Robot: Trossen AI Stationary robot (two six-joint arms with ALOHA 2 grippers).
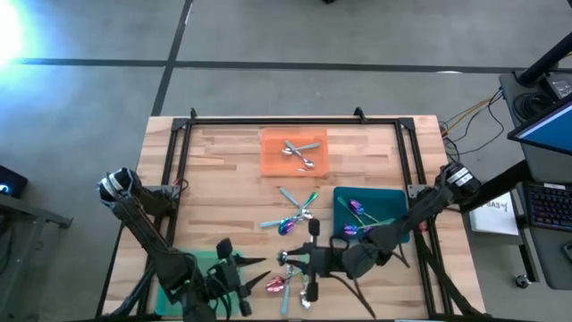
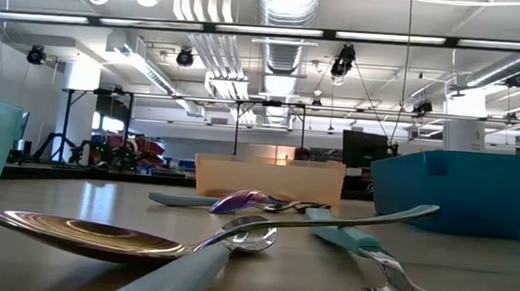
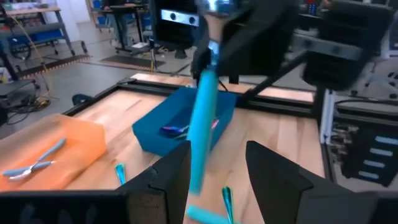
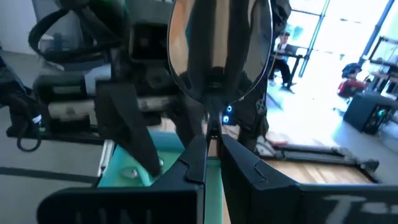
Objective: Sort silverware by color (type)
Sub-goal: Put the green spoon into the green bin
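My right gripper (image 4: 211,140) is shut on a teal-handled spoon (image 3: 202,118) and holds it above the table's near middle (image 1: 288,259). My left gripper (image 3: 217,162) faces it from the left (image 1: 255,271). It is open, with one finger on each side of the spoon's handle, and no touch shows. More silverware lies loose mid-table (image 1: 295,219) and near the front edge (image 1: 290,286). Silver pieces lie in the orange tray (image 1: 268,161), and purple ones in the blue tray (image 1: 389,201). My right gripper pinches the spoon's neck (image 4: 211,124), just under the bowl, between its two fingers. The fingers come in level from the table's right and lie across the spoon. The spoon stands nearly upright, bowl (image 4: 217,50) up and teal handle (image 3: 199,149) hanging down, clear of the table.
A green tray (image 1: 201,264) lies under my left arm at the front left. The low view shows a purple spoon (image 2: 89,234) and teal-handled pieces (image 2: 355,235) lying close by on the wood. A black frame (image 1: 268,119) rims the table.
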